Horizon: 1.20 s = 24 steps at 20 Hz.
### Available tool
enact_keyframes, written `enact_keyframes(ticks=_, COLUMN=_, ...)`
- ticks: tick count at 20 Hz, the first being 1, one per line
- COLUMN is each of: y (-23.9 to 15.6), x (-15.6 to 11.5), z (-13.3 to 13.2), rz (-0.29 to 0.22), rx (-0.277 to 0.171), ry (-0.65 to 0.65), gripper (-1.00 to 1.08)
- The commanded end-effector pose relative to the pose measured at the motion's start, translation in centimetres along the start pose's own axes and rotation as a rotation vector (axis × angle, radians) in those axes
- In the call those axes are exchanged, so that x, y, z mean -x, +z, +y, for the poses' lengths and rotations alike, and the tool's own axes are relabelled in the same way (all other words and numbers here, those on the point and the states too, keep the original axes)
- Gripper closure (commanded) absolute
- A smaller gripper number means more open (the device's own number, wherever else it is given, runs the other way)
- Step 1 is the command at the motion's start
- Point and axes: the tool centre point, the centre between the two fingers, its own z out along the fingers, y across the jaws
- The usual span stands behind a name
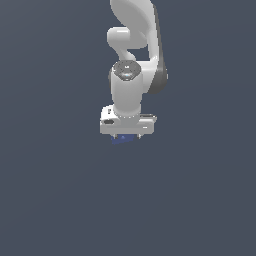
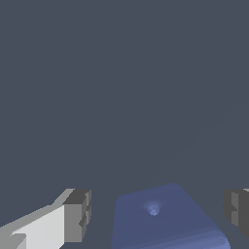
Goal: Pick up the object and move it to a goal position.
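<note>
**Blue cube low between two open fingers**

Blue cube point(image 2: 163, 219) closest to the wrist camera, big and flat-topped, with a small pale shine spot on its top face. Sits between the two fingers, a gap of bare floor on each side. Not touched by either finger point(image 2: 78, 214) in this view. Jaws wide apart, wider than the cube, holding nothing.

Seen from the exterior view, from biggest to smallest:

Grey floor point(image 1: 50, 200) everywhere, plain and dark, same shade all over.

White robot arm point(image 1: 132, 45) coming down from the top edge, bent, with a round joint cap facing the camera and a dark patch on the side toward the exterior view's right.

Wide white hand block under the arm, flat and boxy, pointing straight down.

Gripper point(image 1: 127, 136) just below that block, fingers mostly hidden, only short dark stubs showing.

Tiny sliver of the blue cube right under the hand block, peeking out a little toward the exterior view's left. Cannot tell from here whether resting on the floor or off it.
</note>
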Motion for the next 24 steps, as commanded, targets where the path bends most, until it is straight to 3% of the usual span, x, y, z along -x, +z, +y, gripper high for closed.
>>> enact_keyframes(ticks=1, y=0.0, x=0.0, z=0.0, rz=0.0, rx=0.0, ry=0.0, gripper=-0.92)
enact_keyframes(ticks=11, y=-0.64, x=-0.02, z=0.21, rz=0.015, rx=-0.03, ry=0.045, gripper=-0.92)
enact_keyframes(ticks=24, y=-0.44, x=0.54, z=0.36, rz=0.011, rx=-0.025, ry=0.123, gripper=-0.92)
